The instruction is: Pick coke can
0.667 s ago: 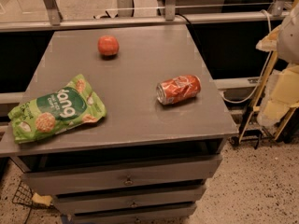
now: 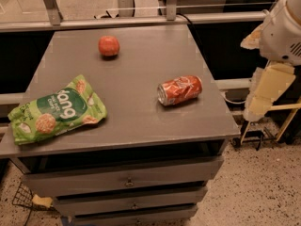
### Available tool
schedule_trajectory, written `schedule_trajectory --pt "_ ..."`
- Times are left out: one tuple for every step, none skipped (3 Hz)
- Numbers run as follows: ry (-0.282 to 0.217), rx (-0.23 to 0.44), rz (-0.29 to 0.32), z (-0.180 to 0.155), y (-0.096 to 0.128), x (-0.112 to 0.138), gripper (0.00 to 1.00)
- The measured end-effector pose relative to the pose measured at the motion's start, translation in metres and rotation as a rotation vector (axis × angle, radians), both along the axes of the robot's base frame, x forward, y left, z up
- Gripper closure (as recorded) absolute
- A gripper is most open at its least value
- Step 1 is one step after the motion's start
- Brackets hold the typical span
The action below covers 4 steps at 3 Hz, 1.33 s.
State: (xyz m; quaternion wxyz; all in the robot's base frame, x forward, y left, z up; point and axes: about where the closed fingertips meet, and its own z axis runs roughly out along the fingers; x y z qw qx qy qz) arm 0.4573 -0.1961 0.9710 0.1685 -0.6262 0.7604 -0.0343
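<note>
The coke can [image 2: 180, 90] lies on its side on the right part of the grey cabinet top [image 2: 136, 112], silver end facing left, slightly dented. My gripper [image 2: 264, 94], cream-coloured below a white arm housing [image 2: 282, 29], hangs off the right edge of the cabinet, to the right of the can and clear of it. It holds nothing that I can see.
A round red-orange fruit [image 2: 108, 45] sits at the back of the top. A green snack bag [image 2: 54, 111] lies at the front left. Drawers [image 2: 127, 181] are below the top. A metal rail [image 2: 141, 20] runs behind, and a wire stand [image 2: 263, 135] is on the floor at right.
The arm has come a little further into view from the right. The can, fruit and bag have not moved.
</note>
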Motion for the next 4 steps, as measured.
schedule_trajectory --pt "0.003 -0.010 0.120 -0.014 0.037 0.030 0.00" --pt "0.002 -0.017 0.123 -0.015 0.038 0.031 0.00" --pt "-0.006 -0.137 0.182 -0.031 0.056 0.047 0.00" --pt "0.017 -0.188 0.284 -0.052 0.077 0.074 0.00"
